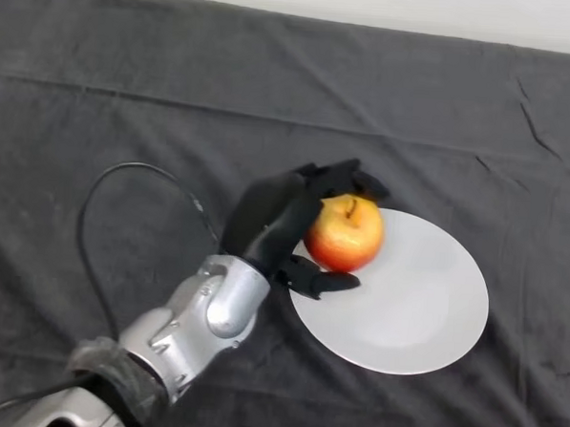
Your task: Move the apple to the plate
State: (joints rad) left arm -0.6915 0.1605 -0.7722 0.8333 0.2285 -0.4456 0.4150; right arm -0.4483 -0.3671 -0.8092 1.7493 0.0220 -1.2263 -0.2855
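A red and yellow apple (pixel 345 234) is held over the left part of a round white plate (pixel 414 306) right of the middle of the table. My left hand (pixel 270 222) is shut on the apple, with fingers curled over its top and far side and the thumb under its near side. I cannot tell whether the apple touches the plate. The silver-grey arm comes in from the lower left.
The dark cloth (pixel 177 93) covers the whole table, with creases along the far side and at the right. The table's far edge runs along the top of the view.
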